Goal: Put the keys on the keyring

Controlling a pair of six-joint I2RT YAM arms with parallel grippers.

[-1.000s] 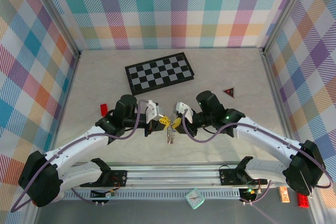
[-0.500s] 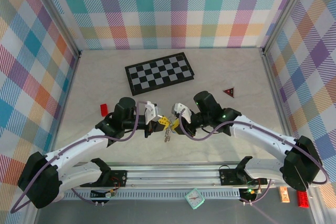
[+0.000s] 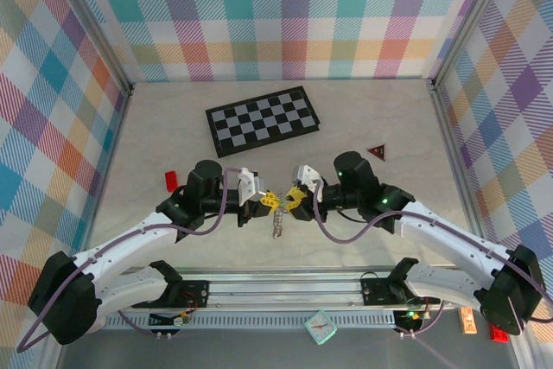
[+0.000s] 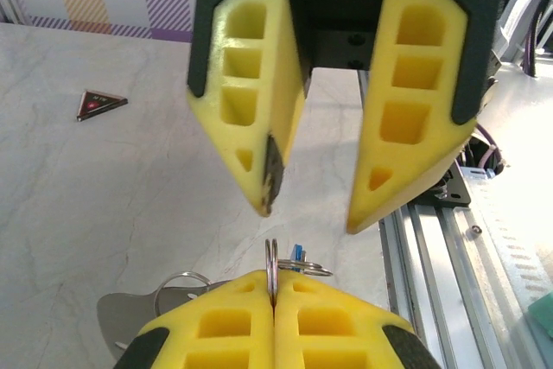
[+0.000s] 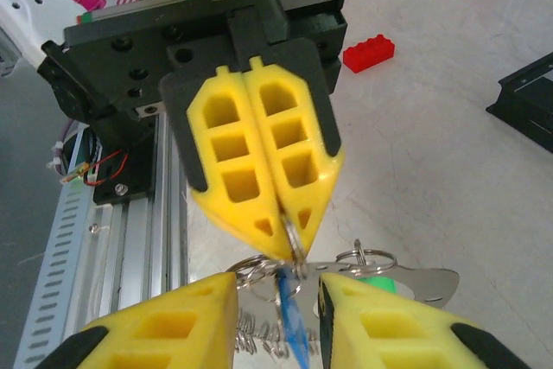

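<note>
Pinching the keyring [image 4: 271, 257], left end effector [image 4: 273, 293]

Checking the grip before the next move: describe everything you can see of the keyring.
The keyring is a thin, shiny silver loop of doubled wire. It stands edge-on, pinched between the shut yellow fingers of the left pincer. A silver linked chain trails from it. A blue key and a green key head lie close against it among smaller rings; whether they are threaded on cannot be told. The open right pincer faces it, fingers either side of the blue key, not gripping.
</note>
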